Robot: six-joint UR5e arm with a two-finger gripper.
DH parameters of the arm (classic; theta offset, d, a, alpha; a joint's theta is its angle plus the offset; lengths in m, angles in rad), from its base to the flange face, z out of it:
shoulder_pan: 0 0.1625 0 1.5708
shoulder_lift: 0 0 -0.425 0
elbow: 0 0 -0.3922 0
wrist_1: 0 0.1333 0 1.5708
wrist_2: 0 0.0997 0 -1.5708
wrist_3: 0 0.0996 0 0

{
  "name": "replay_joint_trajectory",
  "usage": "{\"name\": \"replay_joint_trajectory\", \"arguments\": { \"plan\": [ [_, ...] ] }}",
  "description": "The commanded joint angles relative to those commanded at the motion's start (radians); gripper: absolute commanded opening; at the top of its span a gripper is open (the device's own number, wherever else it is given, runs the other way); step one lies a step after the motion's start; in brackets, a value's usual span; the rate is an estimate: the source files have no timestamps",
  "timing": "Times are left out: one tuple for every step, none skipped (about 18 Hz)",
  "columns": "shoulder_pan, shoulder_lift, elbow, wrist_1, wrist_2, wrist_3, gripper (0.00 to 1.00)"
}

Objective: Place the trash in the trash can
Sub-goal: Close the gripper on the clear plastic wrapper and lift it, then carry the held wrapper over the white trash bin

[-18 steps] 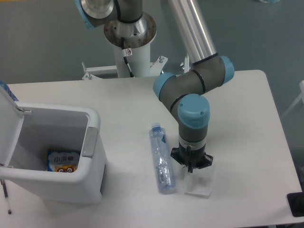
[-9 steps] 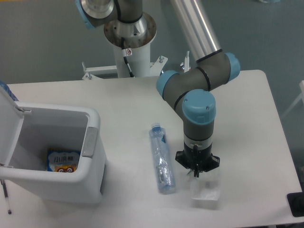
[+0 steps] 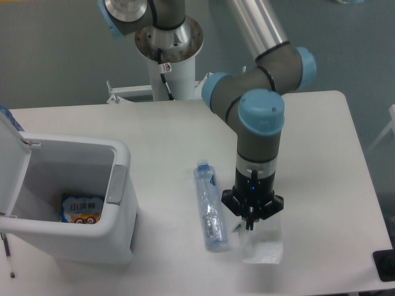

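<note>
A clear plastic water bottle (image 3: pixel 210 208) with a blue cap lies on the white table, its cap pointing away from the front edge. Just right of it my gripper (image 3: pixel 250 224) points down at a tilt, shut on the top of a small translucent plastic bag (image 3: pixel 263 245), which hangs below the fingers over the table. The white trash can (image 3: pixel 118 180) stands at the left with its lid (image 3: pixel 12 161) swung open, well apart from the gripper.
A blue-and-orange snack packet (image 3: pixel 82 209) lies on the bottom of the trash can. A dark flat object (image 3: pixel 384 265) sits at the table's front right corner. The arm's base (image 3: pixel 168 43) stands behind the table's far edge.
The gripper rose and shifted slightly left from half a second ago, and the plastic bag moved with it. The bottle and trash can stayed put.
</note>
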Motion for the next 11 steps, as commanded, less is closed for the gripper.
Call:
{"name": "replay_joint_trajectory", "arguments": {
  "plan": [
    [-0.003, 0.012, 0.011, 0.000, -0.020, -0.017, 0.08],
    [-0.003, 0.025, 0.021, 0.000, -0.043, -0.032, 0.08],
    [-0.006, 0.038, 0.031, 0.000, -0.067, -0.048, 0.08],
    [-0.008, 0.049, 0.040, 0.000, -0.092, -0.063, 0.08],
    [-0.008, 0.061, 0.044, 0.000, -0.115, -0.080, 0.08],
    [-0.009, 0.081, 0.045, 0.000, -0.133, -0.095, 0.08],
    [-0.011, 0.095, 0.045, 0.000, -0.156, -0.104, 0.08],
    [-0.014, 0.110, 0.043, -0.002, -0.189, -0.109, 0.08],
    [-0.023, 0.127, 0.043, -0.002, -0.212, -0.115, 0.08],
    [-0.031, 0.138, 0.043, -0.002, -0.230, -0.129, 0.08],
    [-0.038, 0.149, 0.045, 0.000, -0.242, -0.149, 0.08]
  ]
}}
